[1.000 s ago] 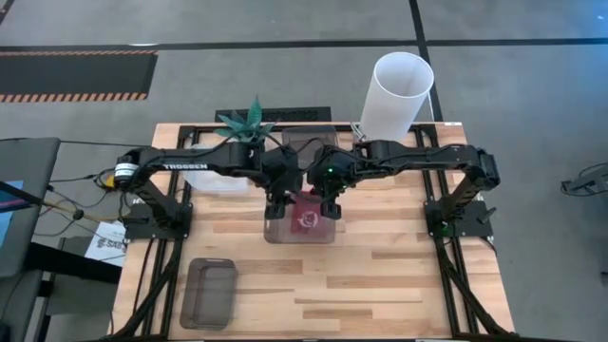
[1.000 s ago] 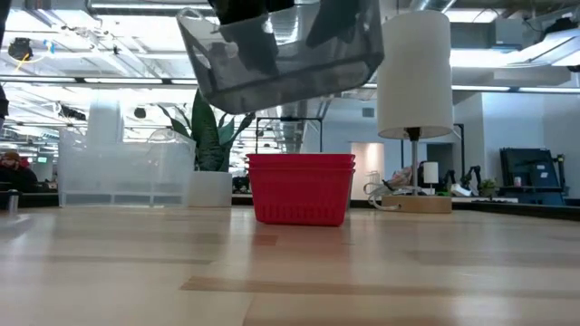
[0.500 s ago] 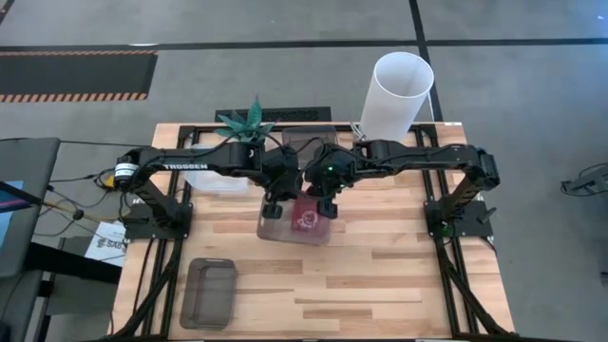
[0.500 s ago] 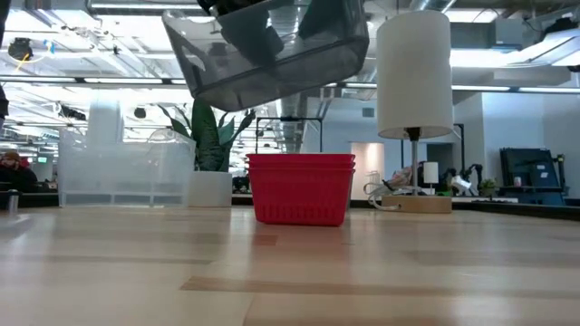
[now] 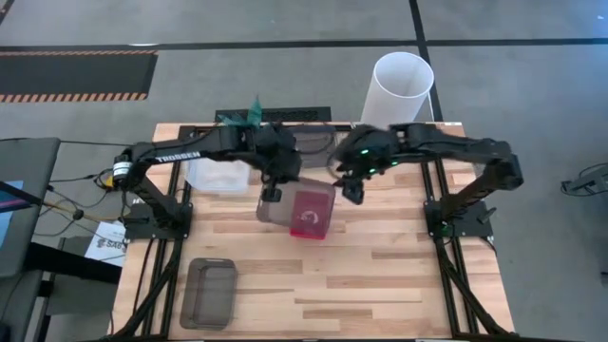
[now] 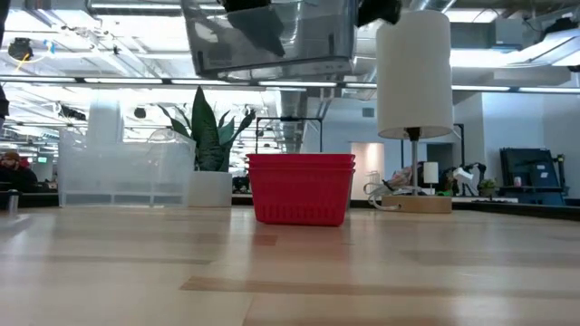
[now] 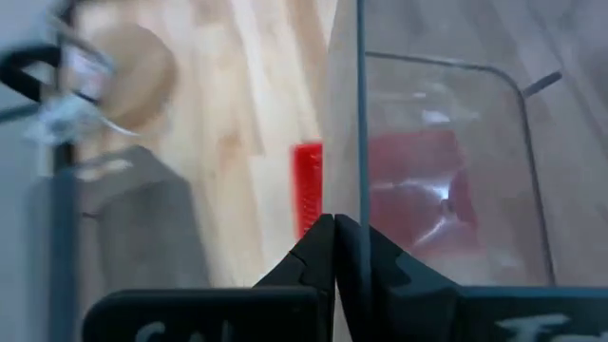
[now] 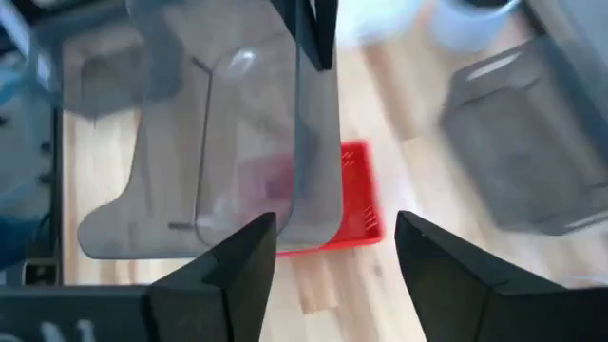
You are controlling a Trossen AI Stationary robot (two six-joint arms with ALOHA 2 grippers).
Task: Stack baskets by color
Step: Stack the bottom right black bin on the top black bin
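One pincer carries the load: your left gripper (image 7: 334,249) is clamped on the wall of the smoky grey basket (image 5: 285,202), hanging above the red baskets (image 6: 300,187). Your right gripper (image 8: 334,242) stands open beside it. Keep the basket level and carry it toward the grey basket (image 5: 209,291) near the table's back edge.

Held basket (image 5: 285,201) above stacked baskets (image 6: 300,188); another basket (image 5: 209,292) near table (image 5: 380,275) front-left corner.

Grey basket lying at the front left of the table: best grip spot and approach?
Judging by the high view, the grey basket sits open side up and alone, so come straight down and pinch one thin long wall near its middle, one finger inside and one outside. The left gripper is nearer but occupied.
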